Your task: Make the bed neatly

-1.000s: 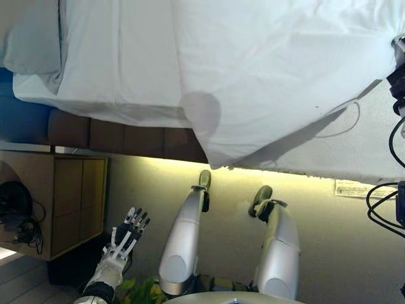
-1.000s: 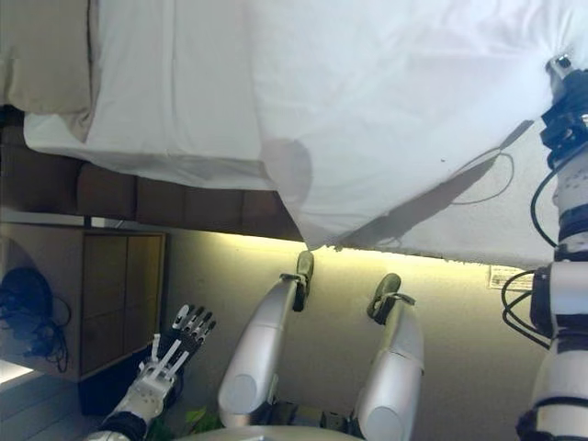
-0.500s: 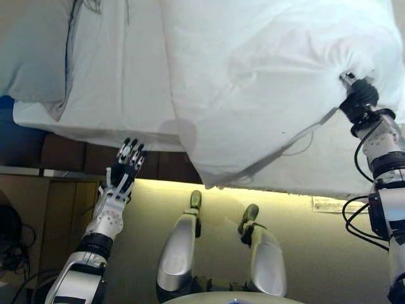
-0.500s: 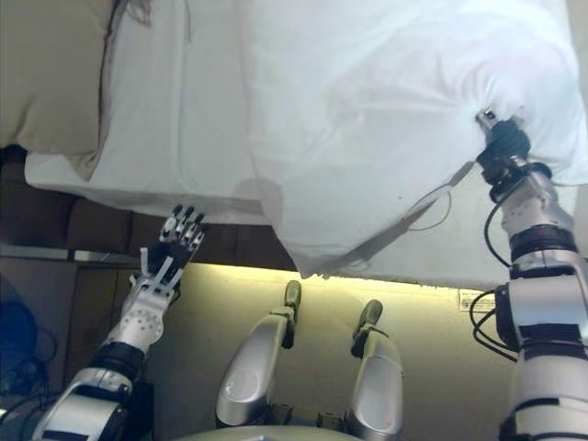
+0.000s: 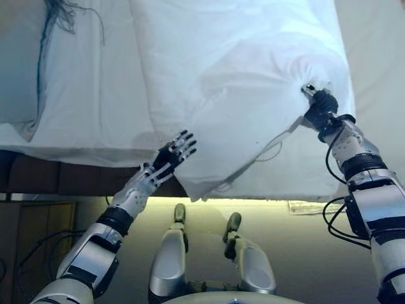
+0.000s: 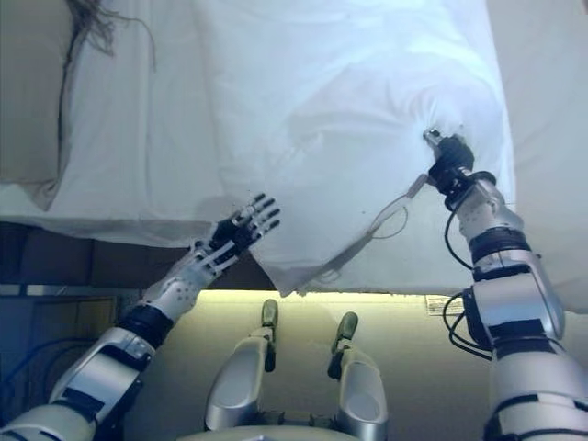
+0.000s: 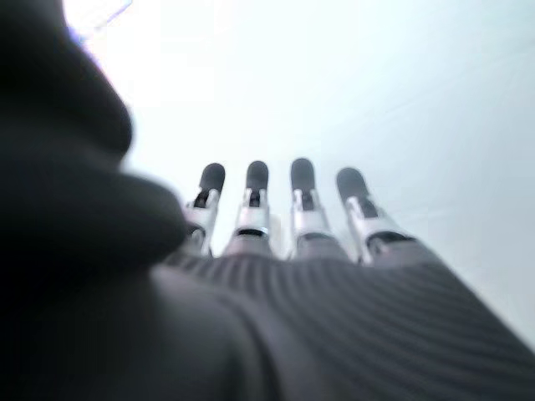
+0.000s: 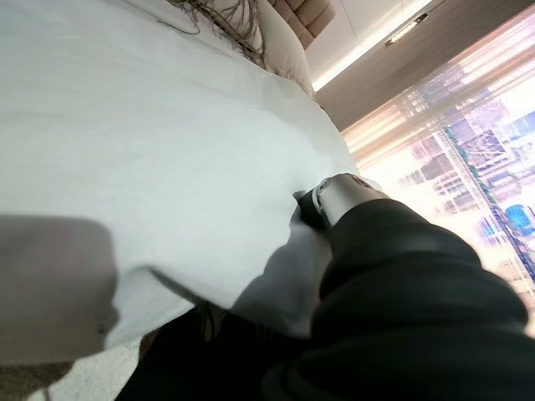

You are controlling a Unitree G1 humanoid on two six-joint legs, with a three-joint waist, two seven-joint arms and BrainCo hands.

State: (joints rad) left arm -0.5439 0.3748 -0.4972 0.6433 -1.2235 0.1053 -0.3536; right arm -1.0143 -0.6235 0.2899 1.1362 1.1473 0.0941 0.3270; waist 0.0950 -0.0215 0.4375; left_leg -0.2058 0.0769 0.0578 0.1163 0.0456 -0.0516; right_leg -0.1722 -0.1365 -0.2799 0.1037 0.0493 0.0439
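Note:
A white duvet (image 5: 240, 76) lies rumpled across the bed, its near corner hanging over the bed's front edge (image 5: 202, 187). My right hand (image 5: 319, 104) is shut on a bunched fold of the duvet at the right; the cloth puckers around it, as the right wrist view (image 8: 330, 200) also shows. My left hand (image 5: 169, 157) is open with straight fingers (image 7: 276, 196), held just at the duvet's hanging near edge on the left. A white sheet (image 5: 88, 95) covers the mattress to the left of the duvet.
A pillow (image 6: 32, 101) lies at the far left of the bed. A dark brown bed base (image 5: 44, 177) runs under the mattress, with a lit strip along the floor below. A wooden cabinet (image 5: 38, 221) stands at lower left.
The camera has tilted up over the bed. My left hand rose from beside the bed base to the duvet's near edge. My right hand moved left, still holding the duvet.

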